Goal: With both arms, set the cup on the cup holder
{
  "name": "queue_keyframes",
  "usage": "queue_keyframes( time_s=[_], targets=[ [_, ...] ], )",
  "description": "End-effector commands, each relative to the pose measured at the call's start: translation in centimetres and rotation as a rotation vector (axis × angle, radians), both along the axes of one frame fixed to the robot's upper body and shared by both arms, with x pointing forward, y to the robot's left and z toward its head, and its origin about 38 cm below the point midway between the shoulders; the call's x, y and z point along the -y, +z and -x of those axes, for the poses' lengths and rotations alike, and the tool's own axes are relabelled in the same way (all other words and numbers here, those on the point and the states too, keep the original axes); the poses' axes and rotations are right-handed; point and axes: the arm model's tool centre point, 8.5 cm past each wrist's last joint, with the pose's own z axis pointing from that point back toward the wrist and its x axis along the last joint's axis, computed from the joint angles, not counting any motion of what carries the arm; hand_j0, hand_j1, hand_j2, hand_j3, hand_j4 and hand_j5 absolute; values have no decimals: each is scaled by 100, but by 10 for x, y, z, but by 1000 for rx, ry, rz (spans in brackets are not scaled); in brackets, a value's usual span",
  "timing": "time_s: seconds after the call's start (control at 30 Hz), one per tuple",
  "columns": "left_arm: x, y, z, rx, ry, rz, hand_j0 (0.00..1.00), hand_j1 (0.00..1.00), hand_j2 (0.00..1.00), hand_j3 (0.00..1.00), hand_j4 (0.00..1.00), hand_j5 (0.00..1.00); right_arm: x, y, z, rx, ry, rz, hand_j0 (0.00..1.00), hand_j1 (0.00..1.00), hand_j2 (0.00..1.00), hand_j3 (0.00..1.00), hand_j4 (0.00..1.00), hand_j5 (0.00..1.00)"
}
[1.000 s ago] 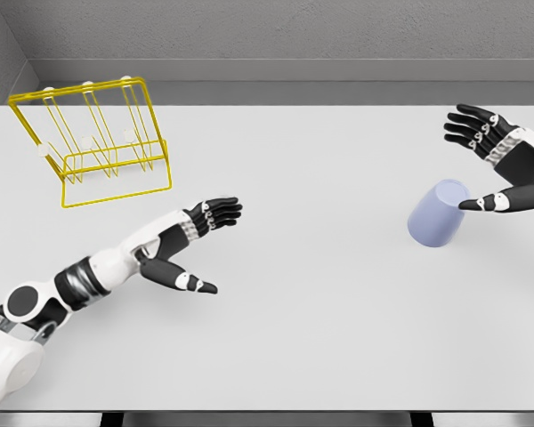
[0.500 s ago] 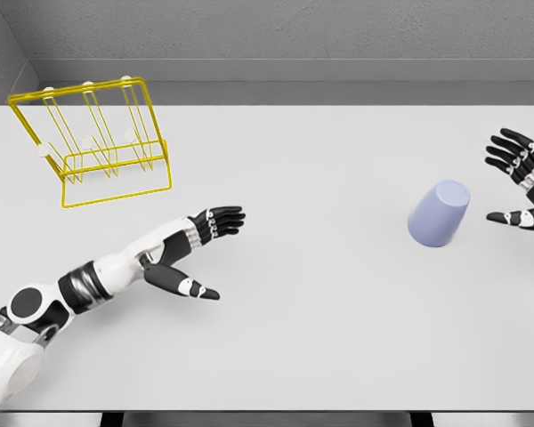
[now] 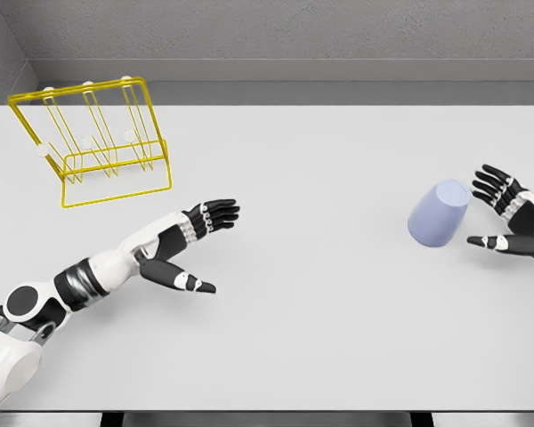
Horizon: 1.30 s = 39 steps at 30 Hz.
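Entering cropped at the frame edge, the right hand point(image 3: 509, 216) is spread beside one cup point(image 3: 438, 213); left hand point(image 3: 189, 246) spread; one cup holder point(image 3: 93, 142).

White table point(image 3: 320, 338) w/ yellow wire cup holder point(image 3: 93, 142) at far left, lilac cup point(image 3: 438, 213) standing upside down at right, right hand point(image 3: 509, 218) spread just beside it, left hand point(image 3: 189, 245) spread near-left.
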Motion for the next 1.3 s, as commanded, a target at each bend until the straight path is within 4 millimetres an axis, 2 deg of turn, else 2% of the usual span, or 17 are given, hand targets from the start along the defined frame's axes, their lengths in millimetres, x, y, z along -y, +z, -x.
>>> queue_keyframes(
  time_s=[0.0,0.17,0.3,0.47,0.5,0.53,0.6,1.27],
  targets=[
    [-3,-4,-1,-14,11,2,100,100,100,100,100,100,4,-8,2,-16,-26,-5,100,100,100,100,100,100],
    [-2,-4,-1,-8,9,-7,100,100,100,100,100,100,-10,-23,1,-32,-11,3,100,100,100,100,100,100],
    [-2,-5,-3,38,2,-86,100,100,100,100,100,100,-12,-16,-4,-14,-5,4,100,100,100,100,100,100],
    [-6,-4,-7,60,19,-99,100,100,100,100,100,100,-14,-11,-10,2,0,1,100,100,100,100,100,100],
    [-6,-2,-15,86,20,-143,100,100,100,100,100,100,-14,-10,-11,5,1,1,100,100,100,100,100,100],
    [1,-6,-17,77,28,-117,100,100,100,100,100,100,-15,-9,-11,6,4,1,100,100,100,100,100,100],
    [3,-5,-18,75,38,-96,100,100,100,100,100,100,-22,-11,-12,7,17,-3,100,100,100,100,100,100],
    [11,-5,-17,98,35,-57,100,100,100,100,100,100,-42,-7,-17,32,69,-9,100,100,100,100,100,100]
  ],
)
